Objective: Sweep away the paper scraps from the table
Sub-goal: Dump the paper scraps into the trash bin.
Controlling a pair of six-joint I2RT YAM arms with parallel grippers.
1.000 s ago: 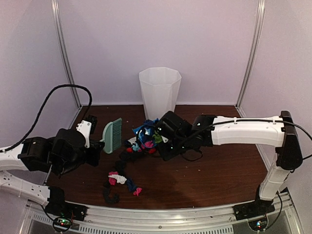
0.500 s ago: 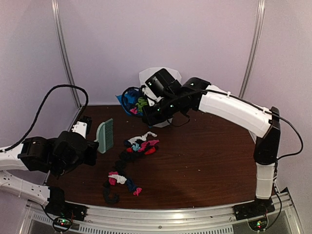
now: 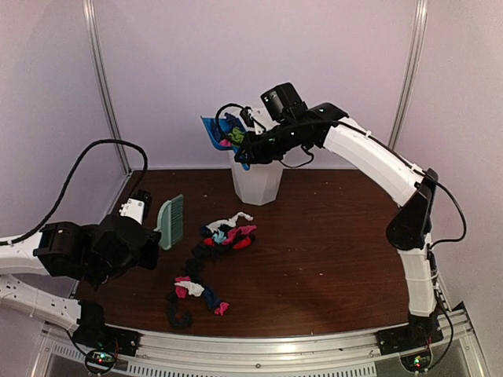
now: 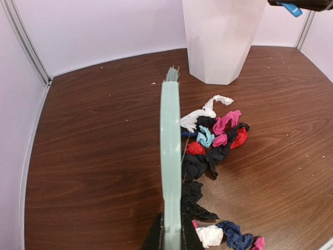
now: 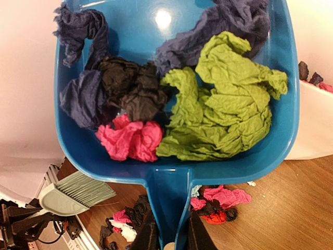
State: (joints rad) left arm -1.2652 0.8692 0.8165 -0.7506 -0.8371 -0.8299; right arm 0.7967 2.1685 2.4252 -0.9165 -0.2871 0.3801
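Left gripper (image 3: 149, 236): well up over the table's left side, fingers pinched on the handle of a mint-green hand brush (image 3: 170, 221); brush is held on edge, bristles pointing away from the arm bases.
Table (image 3: 338, 251): dark wood-grain surface.
Paper scraps (image 3: 211, 259): a loose trail just right of the brush, pink, red, white, black and navy, running from near the front rail toward the bin; apart from the bristles.
Dustpan (image 3: 218, 132): blue plastic, lifted off the table, up at the bin's upper left; carries green, pink, black and navy wads (image 5: 208, 104).
Bin (image 3: 258, 179): white, faceted, upright at the back centre; dark and pink bits show inside its rim.
Right gripper (image 3: 253, 146): raised above the bin, fingers clamped on the dustpan's handle.
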